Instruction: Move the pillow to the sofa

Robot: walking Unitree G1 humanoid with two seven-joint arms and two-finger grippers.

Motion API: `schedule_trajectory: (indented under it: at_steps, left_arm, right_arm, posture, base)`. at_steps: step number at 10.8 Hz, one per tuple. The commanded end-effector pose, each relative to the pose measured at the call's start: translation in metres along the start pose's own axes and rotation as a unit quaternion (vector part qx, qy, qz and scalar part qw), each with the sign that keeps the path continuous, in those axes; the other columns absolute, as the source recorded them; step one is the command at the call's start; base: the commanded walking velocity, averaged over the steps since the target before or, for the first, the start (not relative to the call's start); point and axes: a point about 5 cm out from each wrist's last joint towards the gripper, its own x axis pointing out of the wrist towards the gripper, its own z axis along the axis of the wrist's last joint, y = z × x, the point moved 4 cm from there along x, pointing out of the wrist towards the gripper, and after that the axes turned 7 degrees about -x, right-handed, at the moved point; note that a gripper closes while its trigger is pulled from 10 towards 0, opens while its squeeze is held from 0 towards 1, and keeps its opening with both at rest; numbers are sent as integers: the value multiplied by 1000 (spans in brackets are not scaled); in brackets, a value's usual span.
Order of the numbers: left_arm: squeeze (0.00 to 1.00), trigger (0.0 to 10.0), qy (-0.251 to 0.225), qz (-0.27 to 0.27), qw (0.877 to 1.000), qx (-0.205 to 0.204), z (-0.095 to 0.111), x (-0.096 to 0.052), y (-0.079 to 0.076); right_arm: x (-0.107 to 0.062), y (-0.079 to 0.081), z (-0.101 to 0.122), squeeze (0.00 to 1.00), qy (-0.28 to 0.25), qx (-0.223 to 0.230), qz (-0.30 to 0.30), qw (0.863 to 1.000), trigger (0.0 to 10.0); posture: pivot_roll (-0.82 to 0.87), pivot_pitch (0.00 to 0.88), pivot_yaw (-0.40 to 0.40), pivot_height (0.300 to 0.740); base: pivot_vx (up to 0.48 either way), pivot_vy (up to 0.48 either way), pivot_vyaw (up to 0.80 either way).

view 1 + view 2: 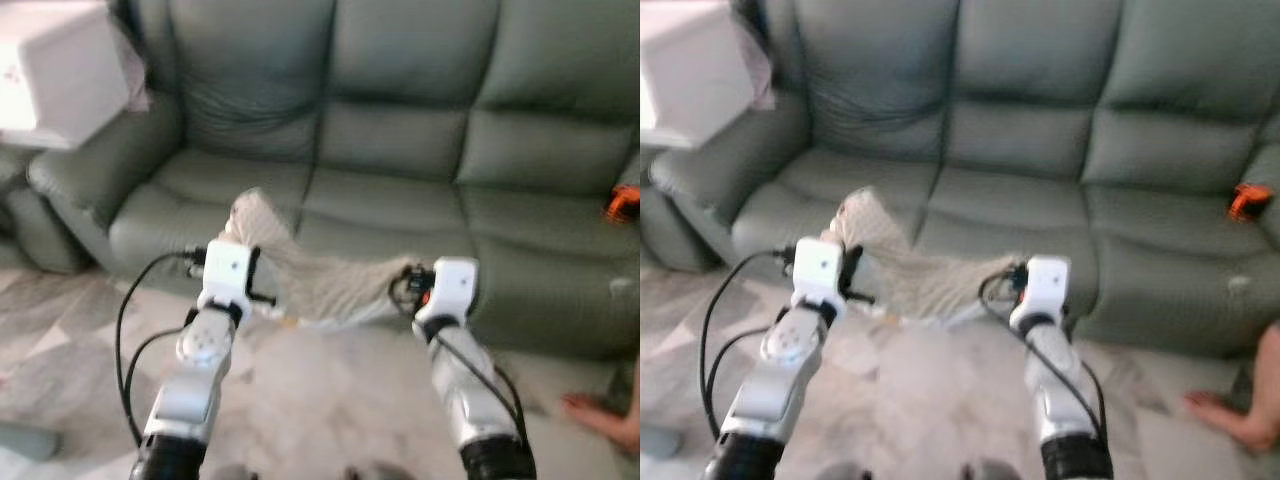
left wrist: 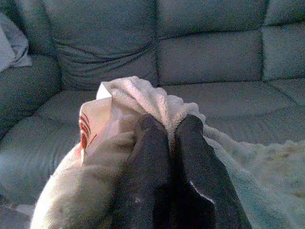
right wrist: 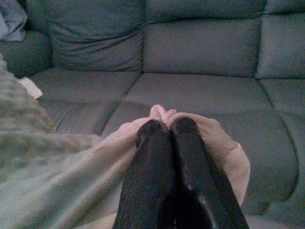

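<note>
Between my two arms, just in front of the sofa's [image 1: 400, 190] near edge, I have the pillow [image 1: 320, 275] stretched out and lifted off the floor [image 1: 330, 400]. It is a limp, fuzzy, cream-coloured thing, more like a soft cover than a firm cushion. Its left end rises higher than its right, and its far side overlaps the front of the seat cushions.

My left gripper [image 2: 169, 126] has its jaws pinched tight on the pillow's left corner. In the left wrist view I see the two black fingers [image 2: 143, 176] pressed together with fleece bunched between them, and a bit of red-striped fabric showing at the fold beside them. My right gripper [image 3: 167, 125] is clamped the same way on the right corner, with the fingers side by side and a tuft of cream fleece squeezed out past their tips.

The sofa is grey-green leather with wide seats, and it spans the whole far side of the scene. On its left armrest sits a white box [image 1: 60, 70] with some pale cloth [image 1: 135, 70] tucked behind it. A small orange object [image 1: 622, 203] lies on the far right seat. At the near right, on the pale marbled floor, I can see a person's bare foot [image 1: 605, 415].
</note>
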Motion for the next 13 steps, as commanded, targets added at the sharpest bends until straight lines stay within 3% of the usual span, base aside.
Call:
schedule_trajectory:
  at_steps: [1, 5, 7, 9, 13]
  left_arm:
    - [0, 10000, -8, -19, 1000, 0, 4, 1, -9]
    - [0, 10000, 2, 19, 1000, -6, -12, -15, 15]
    - [0, 10000, -2, 9, 1000, -11, -12, -20, 13]
    - [0, 10000, -13, -5, 1000, -14, -5, -18, 9]
    - [0, 10000, -14, -18, 1000, -19, -3, -16, 4]
  right_arm:
    - [-1, -7, 6, 0, -10, -7, -7, 1000, 10000]
    - [-20, -28, 2, 0, -16, -27, -30, 999, 10000]
    - [-23, -29, 0, 0, -12, -28, -33, 999, 10000]
    - [-22, -26, 0, 0, -10, -27, -31, 999, 10000]
    - [-21, -23, 2, 0, -11, -24, -30, 999, 10000]
  posture:
    - [-18, 0, -15, 740]
    - [-15, 0, -18, 740]
    - [-9, 0, -18, 740]
    - [-10, 0, -15, 740]
    - [-17, 0, -10, 740]
  base:
    - [0, -330, 0]
    - [0, 0, 0]
    - [0, 0, 0]
    - [0, 0, -800]
    - [326, 0, 0]
